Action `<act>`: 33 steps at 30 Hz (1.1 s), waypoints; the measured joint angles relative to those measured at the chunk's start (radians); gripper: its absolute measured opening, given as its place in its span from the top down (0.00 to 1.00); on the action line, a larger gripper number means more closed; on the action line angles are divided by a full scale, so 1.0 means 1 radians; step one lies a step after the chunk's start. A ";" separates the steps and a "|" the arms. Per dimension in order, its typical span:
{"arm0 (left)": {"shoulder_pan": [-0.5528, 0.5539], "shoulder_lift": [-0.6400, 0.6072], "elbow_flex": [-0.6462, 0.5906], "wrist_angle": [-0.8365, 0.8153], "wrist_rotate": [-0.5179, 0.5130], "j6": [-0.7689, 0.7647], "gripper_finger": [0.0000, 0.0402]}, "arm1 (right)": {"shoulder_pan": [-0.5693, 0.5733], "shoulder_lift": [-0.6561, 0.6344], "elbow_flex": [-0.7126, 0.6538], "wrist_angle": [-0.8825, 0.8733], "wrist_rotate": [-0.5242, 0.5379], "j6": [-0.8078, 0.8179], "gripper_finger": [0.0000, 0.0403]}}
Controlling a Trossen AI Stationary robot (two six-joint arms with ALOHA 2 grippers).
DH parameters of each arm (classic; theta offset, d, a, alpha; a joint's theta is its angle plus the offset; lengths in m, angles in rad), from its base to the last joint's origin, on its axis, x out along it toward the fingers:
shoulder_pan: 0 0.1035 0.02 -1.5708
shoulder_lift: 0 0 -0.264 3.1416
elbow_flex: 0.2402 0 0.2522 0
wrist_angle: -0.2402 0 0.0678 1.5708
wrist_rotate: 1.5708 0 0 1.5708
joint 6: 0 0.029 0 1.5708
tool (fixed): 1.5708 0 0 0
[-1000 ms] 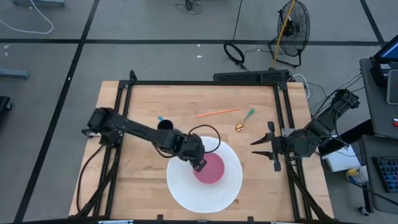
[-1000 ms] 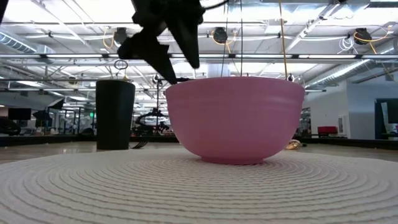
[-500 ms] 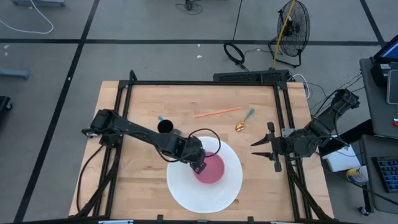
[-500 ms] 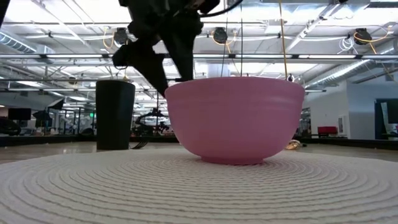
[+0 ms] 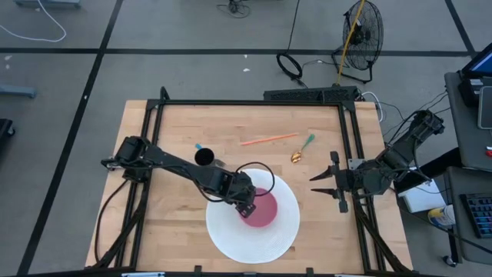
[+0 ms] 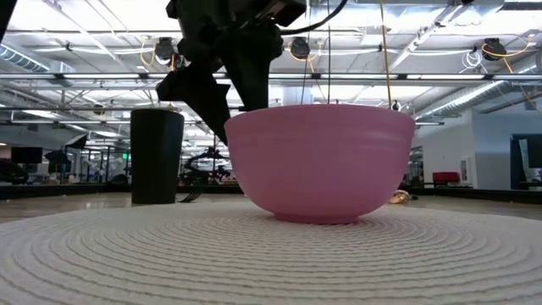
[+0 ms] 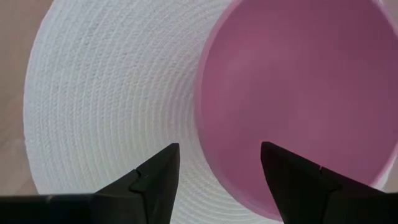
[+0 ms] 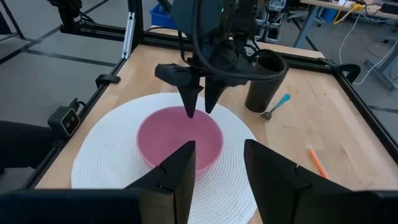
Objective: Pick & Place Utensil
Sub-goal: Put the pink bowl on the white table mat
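A pink bowl stands on a round white placemat. My left gripper is open and points down over the bowl's left rim. One finger stands outside the wall and the other reaches over the inside. I see no touch. My right gripper waits open at the table's right side. The utensils lie on the far wood: a gold spoon with a green handle, an orange stick, and a blue-handled fork.
A black cup stands just left of and beyond the placemat, close to my left arm. A black metal frame runs along the table's far and side edges. Bare wood lies between the placemat and my right gripper.
My left gripper has come down over the bowl's left rim, so that its fingertips now reach below rim height on either side of the wall. The bowl and the utensils have stayed where they were.
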 joint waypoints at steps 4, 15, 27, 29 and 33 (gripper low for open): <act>0.000 0.001 0.000 -0.006 0.007 0.004 0.43 | 0.000 0.000 0.000 0.000 0.000 0.000 0.68; -0.001 0.061 0.000 0.017 0.069 0.050 0.43 | 0.000 0.012 0.000 -0.001 0.000 0.000 0.68; 0.002 0.043 0.000 0.018 0.039 0.051 0.49 | 0.000 0.019 0.000 0.000 0.000 0.000 0.68; 0.002 0.042 0.000 0.020 0.039 0.051 0.56 | 0.000 0.019 0.000 0.000 0.000 0.000 0.68; 0.002 0.042 0.000 0.019 0.039 0.054 0.72 | 0.000 0.019 0.000 0.000 0.000 0.000 0.68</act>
